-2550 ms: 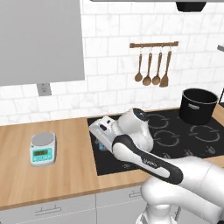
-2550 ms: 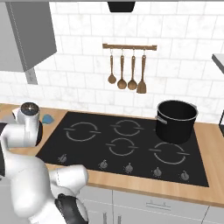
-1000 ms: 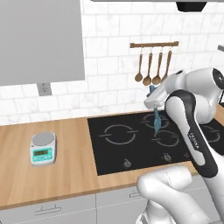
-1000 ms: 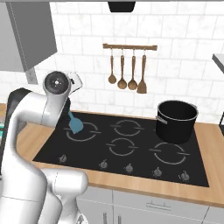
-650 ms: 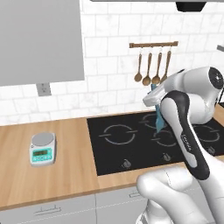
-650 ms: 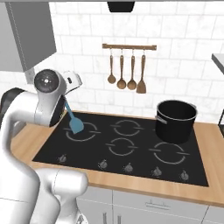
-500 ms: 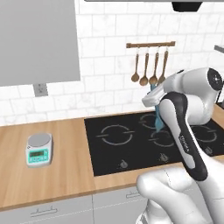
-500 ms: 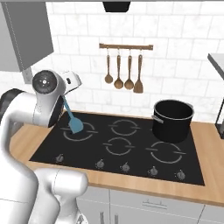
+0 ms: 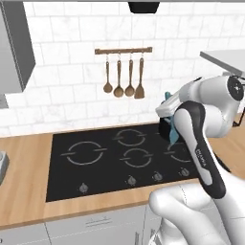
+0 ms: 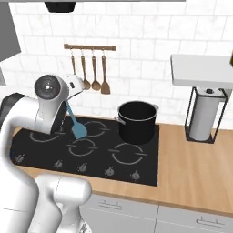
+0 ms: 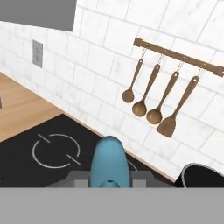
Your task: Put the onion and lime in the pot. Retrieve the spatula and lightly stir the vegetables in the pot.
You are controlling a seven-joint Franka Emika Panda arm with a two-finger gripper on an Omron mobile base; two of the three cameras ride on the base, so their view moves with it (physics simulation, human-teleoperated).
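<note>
One spatula (image 10: pixel 76 126): light-blue, flat squarish blade, slim handle | tool (image 10: pixel 67 105): clamped on its handle | blade hangs down

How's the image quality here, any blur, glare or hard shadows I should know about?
Right base view: flat, even rendered light, no glare on the black pot, spatula crisp. Left base view: slightly soft, shadows faint. Hand view: the spatula's handle end looms large and smooth, the wooden utensils sharp.

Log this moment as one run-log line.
phase: carrying spatula toward pot | claw: shut on spatula | spatula: above hob, blade down | pot: on hob, right of spatula
</note>
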